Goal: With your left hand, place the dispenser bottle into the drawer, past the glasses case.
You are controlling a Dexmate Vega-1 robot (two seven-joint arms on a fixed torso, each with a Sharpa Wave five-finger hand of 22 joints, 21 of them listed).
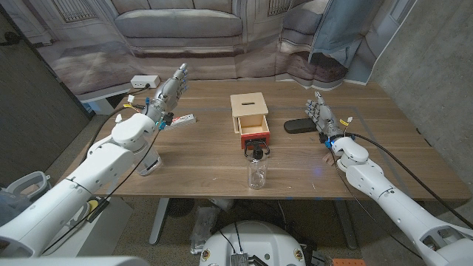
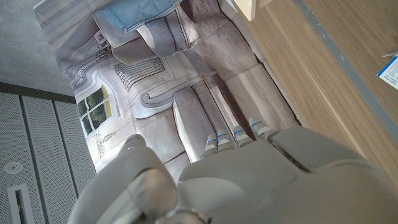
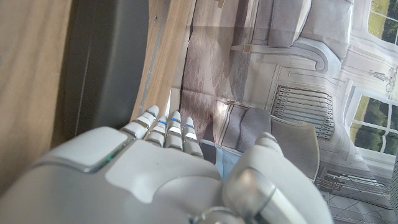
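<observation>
I see the dispenser bottle (image 1: 256, 171) standing upright on the table (image 1: 199, 166), just in front of the small wooden box (image 1: 249, 111) whose red drawer (image 1: 255, 134) is pulled open toward me. My left hand (image 1: 168, 94) is up near the far left side, fingers straight and apart, holding nothing. My right hand (image 1: 321, 117) stands beside the dark glasses case (image 1: 299, 125), fingers apart and empty; whether it touches the case, I can't tell.
</observation>
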